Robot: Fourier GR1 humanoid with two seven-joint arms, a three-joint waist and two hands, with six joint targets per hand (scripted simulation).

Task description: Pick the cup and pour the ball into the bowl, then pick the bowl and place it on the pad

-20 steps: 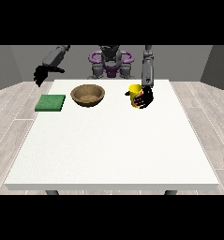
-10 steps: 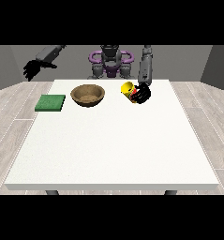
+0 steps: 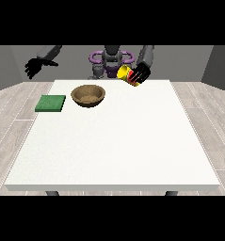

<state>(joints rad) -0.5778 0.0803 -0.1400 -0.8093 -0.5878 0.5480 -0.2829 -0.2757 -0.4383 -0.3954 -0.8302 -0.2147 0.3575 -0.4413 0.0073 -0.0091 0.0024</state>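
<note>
Grey humanoid torso (image 3: 111,60) with purple ring-shaped shoulder parts, grey cylindrical forearms, black hand at the view's left (image 3: 34,66) and black hand at the view's right (image 3: 140,74), fingers dark.

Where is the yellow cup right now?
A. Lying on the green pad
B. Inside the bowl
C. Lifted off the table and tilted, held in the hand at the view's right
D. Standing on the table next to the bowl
C: the yellow cup is tilted in the air, held by the hand at the view's right, above the far edge of the table and to the right of the bowl.
</note>
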